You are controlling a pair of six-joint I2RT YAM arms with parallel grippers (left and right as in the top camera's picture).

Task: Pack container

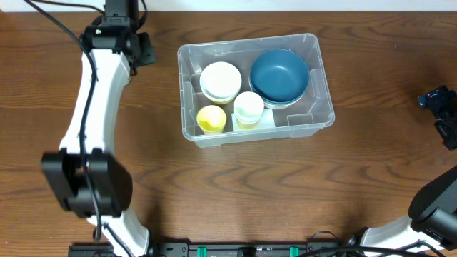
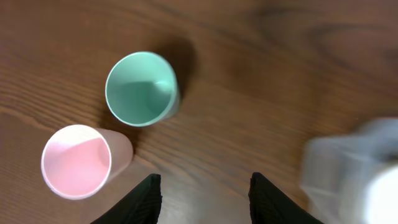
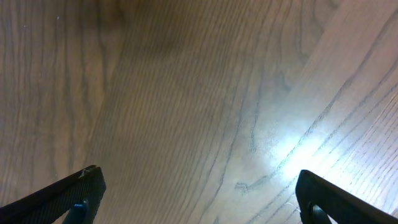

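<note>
The container (image 1: 250, 41) is a clear rectangular bin in the middle of the table. It holds a blue bowl (image 1: 280, 75), a cream bowl (image 1: 221, 80), a yellow cup (image 1: 211, 118) and a pale cup (image 1: 249, 106). My left gripper (image 1: 143, 48) is to the left of the bin's far corner. In the left wrist view it (image 2: 202, 199) is open and empty above the table, with a green cup (image 2: 140, 89) and a pink cup (image 2: 78, 160) upright ahead and the bin's corner (image 2: 354, 168) blurred at the right. My right gripper (image 1: 437, 107) is open and empty over bare wood (image 3: 199, 193).
The two loose cups do not show in the overhead view; my left arm (image 1: 93, 107) covers that side. The right arm's base (image 1: 435, 207) is at the lower right. Wooden tabletop (image 1: 250, 193) surrounds the bin.
</note>
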